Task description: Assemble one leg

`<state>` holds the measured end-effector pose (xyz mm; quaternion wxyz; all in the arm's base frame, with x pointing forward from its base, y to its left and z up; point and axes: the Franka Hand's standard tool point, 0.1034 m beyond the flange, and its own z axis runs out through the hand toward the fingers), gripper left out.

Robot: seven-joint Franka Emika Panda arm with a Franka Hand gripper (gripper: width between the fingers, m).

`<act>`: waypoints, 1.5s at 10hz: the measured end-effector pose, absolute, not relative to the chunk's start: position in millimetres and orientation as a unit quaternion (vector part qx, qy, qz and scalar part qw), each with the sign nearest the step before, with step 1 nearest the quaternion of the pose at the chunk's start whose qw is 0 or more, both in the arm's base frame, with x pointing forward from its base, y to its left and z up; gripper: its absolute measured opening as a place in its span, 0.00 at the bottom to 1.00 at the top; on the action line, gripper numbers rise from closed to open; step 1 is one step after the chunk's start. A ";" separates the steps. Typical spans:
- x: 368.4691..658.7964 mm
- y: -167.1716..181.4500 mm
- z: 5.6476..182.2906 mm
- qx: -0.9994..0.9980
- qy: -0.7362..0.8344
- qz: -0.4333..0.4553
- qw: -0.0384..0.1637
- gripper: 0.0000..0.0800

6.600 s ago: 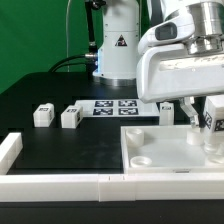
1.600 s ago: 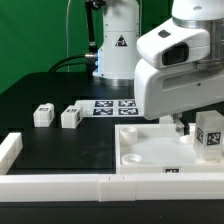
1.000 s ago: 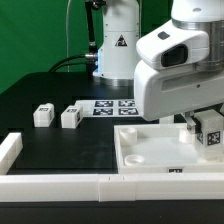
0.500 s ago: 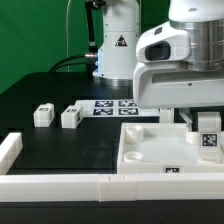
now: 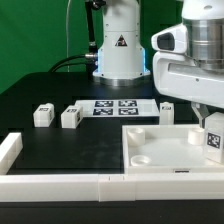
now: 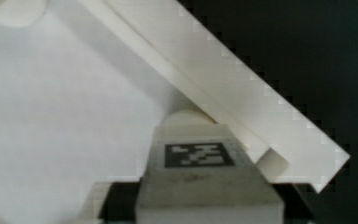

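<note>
One large white robot arm (image 5: 195, 60) is shown shifted toward the exterior view's right, compared with half a second ago. A fourth leg (image 5: 167, 110), small, white and tagged, was partly hidden behind the arm's housing a moment before and is now uncovered beyond the panel. The large flat white square panel (image 5: 160, 150), with a raised rim and round sockets, is seen lying on the black table (image 5: 60, 140), shifted slightly to the right.

The small white plastic block-like leg (image 5: 213, 141), marked with a black-and-white square tag, has been carried only slightly further right and lower. It is now placed at the panel's corner on the exterior view's right. From this it is judged that the leg is being fitted into that corner socket. Whether it is seated cannot be told, as the socket is hidden.

A first loose leg (image 5: 42, 115) and a second loose leg (image 5: 70, 116) are left lying well apart from the panel, near the flat white marker board (image 5: 115, 107).

The gripper (image 5: 208, 124) is seen closed on the leg. In the wrist view the leg (image 6: 202, 150) is framed between dark fingers (image 6: 117, 203), just beside the panel's rim (image 6: 229, 85).
</note>
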<state>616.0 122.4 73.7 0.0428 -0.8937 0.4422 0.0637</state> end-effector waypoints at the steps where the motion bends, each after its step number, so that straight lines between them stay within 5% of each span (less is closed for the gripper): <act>1: 616.9 122.4 74.3 -0.881 0.467 0.066 0.043 0.36; 3: 616.8 122.6 74.2 -0.879 0.471 0.066 0.043 0.36; 4: 616.7 122.6 74.1 -0.890 0.450 0.065 0.045 0.57; 5: 616.6 122.4 73.9 -0.895 0.439 0.065 0.046 0.57; 6: 616.8 120.9 73.9 -0.915 0.395 0.062 0.047 0.75; 7: 616.8 120.9 73.9 -0.943 0.324 0.058 0.052 0.80; 15: 620.3 118.2 74.6 -0.989 -0.136 0.020 0.061 0.81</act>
